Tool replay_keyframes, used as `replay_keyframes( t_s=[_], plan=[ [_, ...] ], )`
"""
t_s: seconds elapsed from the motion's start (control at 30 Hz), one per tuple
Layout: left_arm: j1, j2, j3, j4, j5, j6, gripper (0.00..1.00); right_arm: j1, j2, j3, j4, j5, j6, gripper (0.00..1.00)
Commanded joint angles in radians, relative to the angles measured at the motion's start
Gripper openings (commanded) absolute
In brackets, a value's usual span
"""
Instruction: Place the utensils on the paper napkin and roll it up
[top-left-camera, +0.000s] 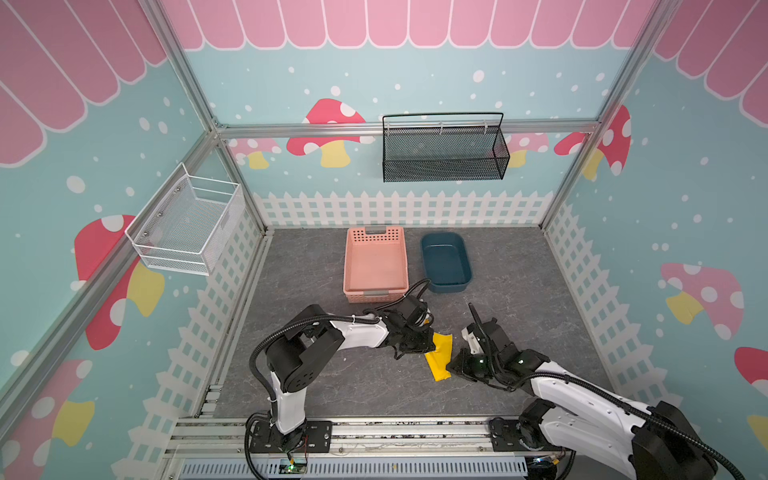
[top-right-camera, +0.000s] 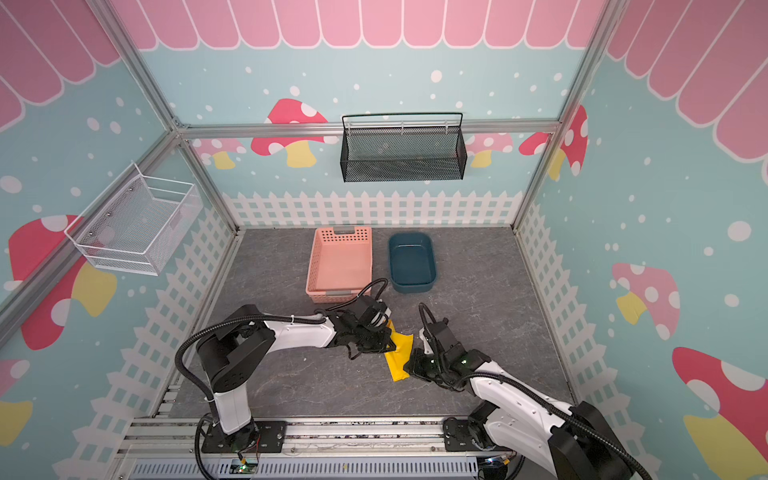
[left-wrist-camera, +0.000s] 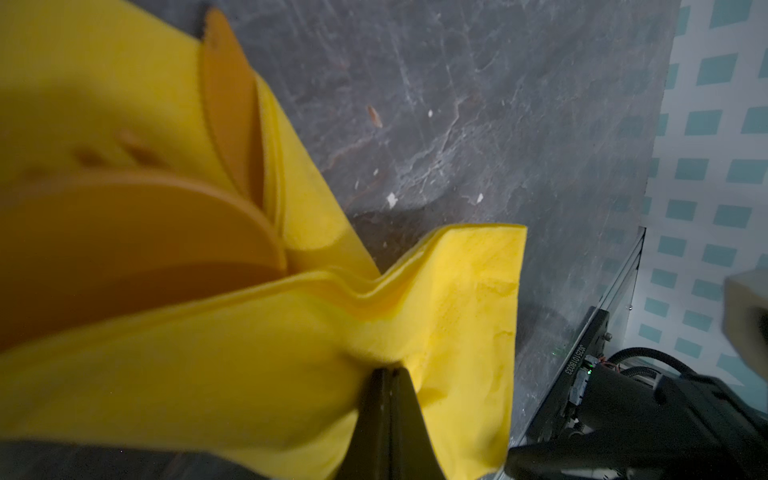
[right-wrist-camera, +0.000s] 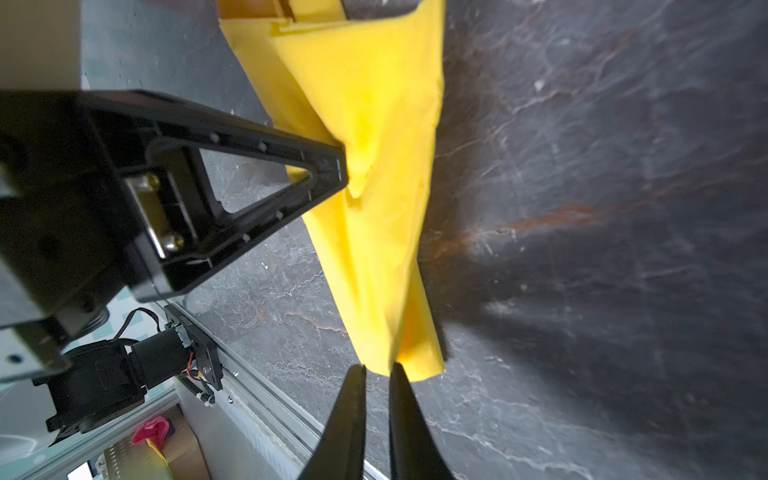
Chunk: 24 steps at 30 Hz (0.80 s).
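Observation:
The yellow paper napkin (top-left-camera: 441, 357) (top-right-camera: 400, 353) lies folded into a long loose roll on the grey floor between both arms. Orange utensils stick out of its open end in the left wrist view: a rounded spoon bowl (left-wrist-camera: 124, 232) and a flat slim piece (left-wrist-camera: 230, 104). My left gripper (left-wrist-camera: 388, 370) (top-left-camera: 428, 347) is shut on a bunched fold of the napkin (left-wrist-camera: 249, 353) near the roll's middle. My right gripper (right-wrist-camera: 377, 368) (top-left-camera: 451, 365) sits at the near end of the napkin (right-wrist-camera: 374, 124). Its jaws stand a narrow gap apart, with the paper's edge just beyond the tips.
A pink basket (top-left-camera: 374, 293) and a dark blue tub (top-left-camera: 449, 286) stand behind the arms. A black mesh basket (top-left-camera: 444, 166) hangs on the back wall, and a white wire basket (top-left-camera: 187, 232) hangs on the left wall. A metal rail (top-left-camera: 374, 432) runs along the front edge.

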Motion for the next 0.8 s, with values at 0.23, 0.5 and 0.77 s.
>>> replay_keyframes(
  t_s=[0.23, 0.5, 0.77],
  plan=[
    [-0.001, 0.055, -0.026, -0.059, -0.022, 0.001, 0.02, -0.013, 0.089, 0.079, 0.044, -0.066, -0.074, 0.13],
    [-0.001, 0.058, -0.023, -0.060, -0.016, 0.001, 0.01, -0.016, 0.205, 0.064, 0.078, -0.072, -0.130, 0.11],
    [-0.001, 0.040, -0.021, -0.082, -0.012, 0.018, 0.02, -0.015, 0.261, -0.018, 0.064, -0.043, -0.137, 0.04]
  ],
)
